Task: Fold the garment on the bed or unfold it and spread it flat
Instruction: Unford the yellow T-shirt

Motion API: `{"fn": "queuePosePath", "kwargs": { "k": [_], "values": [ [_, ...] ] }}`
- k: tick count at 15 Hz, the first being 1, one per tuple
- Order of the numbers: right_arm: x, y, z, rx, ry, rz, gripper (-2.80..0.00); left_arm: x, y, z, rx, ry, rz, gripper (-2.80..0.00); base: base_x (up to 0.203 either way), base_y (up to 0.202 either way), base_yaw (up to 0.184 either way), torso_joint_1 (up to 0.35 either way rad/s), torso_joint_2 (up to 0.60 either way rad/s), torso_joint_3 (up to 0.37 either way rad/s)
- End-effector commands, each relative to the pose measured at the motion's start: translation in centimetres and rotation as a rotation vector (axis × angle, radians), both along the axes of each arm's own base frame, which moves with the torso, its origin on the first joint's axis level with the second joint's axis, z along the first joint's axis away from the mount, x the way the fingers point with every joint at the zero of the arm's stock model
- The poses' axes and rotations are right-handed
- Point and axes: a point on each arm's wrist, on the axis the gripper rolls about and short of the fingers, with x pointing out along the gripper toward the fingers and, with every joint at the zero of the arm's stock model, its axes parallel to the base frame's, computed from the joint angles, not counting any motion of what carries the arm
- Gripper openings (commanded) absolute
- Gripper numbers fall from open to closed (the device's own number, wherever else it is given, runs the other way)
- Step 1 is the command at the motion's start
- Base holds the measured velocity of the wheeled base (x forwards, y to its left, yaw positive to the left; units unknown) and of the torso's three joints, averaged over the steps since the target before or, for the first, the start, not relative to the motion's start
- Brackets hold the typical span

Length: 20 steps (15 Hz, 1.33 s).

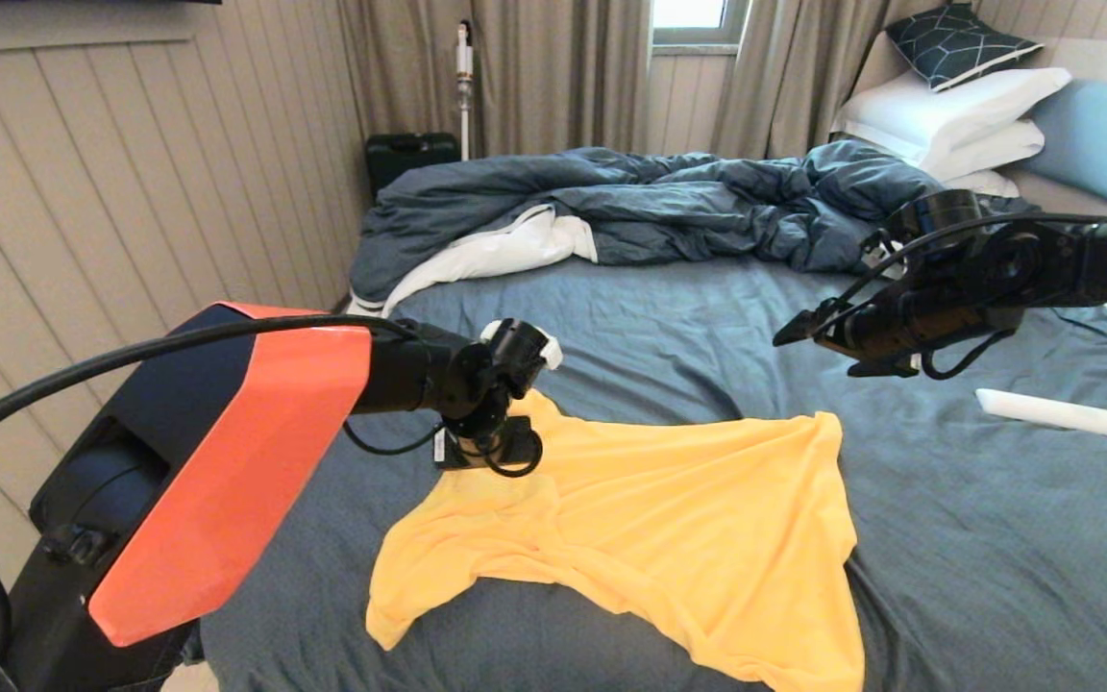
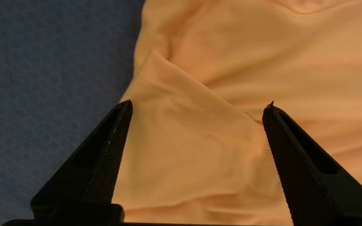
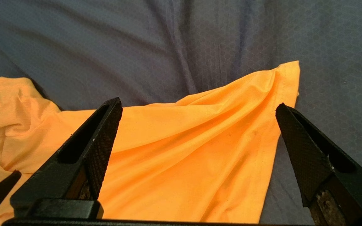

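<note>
Yellow-orange fabric fills the near middle of the head view: the garment (image 1: 669, 519) lies on the slate-blue sheet of the bed (image 1: 976, 538), partly spread but creased, one sleeve trailing toward the near left edge and a corner reaching up toward the right. We see the left gripper (image 1: 501, 452) low over the shirt's upper left part, and the right gripper (image 1: 803, 332) hanging in the air above the sheet, well clear of the cloth. Behind them the dark blue duvet (image 1: 630, 207) is bunched up, with white pillows (image 1: 947, 115) at the head end. In the left wrist view the fingers (image 2: 112, 150) stand wide apart just over a seamed fold of the shirt, gripping nothing. In the right wrist view the fingers (image 3: 99, 138) are likewise spread wide and empty, looking down on the shirt's far corner. We judge the spreading about half done: the body lies roughly open, yet the left sleeve area is bunched and the lower hem is wrinkled, so smoothing is left
</note>
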Motion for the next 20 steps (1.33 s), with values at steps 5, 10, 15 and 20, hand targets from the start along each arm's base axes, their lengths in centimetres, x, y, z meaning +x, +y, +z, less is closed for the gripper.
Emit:
{"fn": "queuePosePath", "kwargs": {
  "k": [5, 10, 15, 20],
  "values": [
    [0.3, 0.0, -0.7, 0.003, 0.018, -0.001, 0.00, 1.3, 0.7, -2.1, 0.010, 0.012, 0.026, 0.00, 0.000, 0.000, 0.000, 0.000, 0.00, 0.000],
    [0.6, 0.0, -1.0, 0.002, 0.024, -0.002, 0.00, 1.4, 1.0, -1.4, 0.005, -0.001, 0.036, 0.00, 0.000, 0.000, 0.000, 0.000, 0.00, 0.000],
    [0.6, 0.0, -1.0, 0.003, 0.022, -0.003, 0.00, 1.3, 1.1, -0.8, 0.000, -0.009, 0.037, -2.80, 0.000, 0.000, 0.000, 0.000, 0.00, 0.000],
    [0.7, 0.0, -1.2, 0.003, 0.027, -0.003, 0.00, 1.0, 1.3, -0.5, 0.001, -0.003, 0.042, -2.80, 0.000, 0.000, 0.000, 0.000, 0.00, 0.000]
  ]
}}
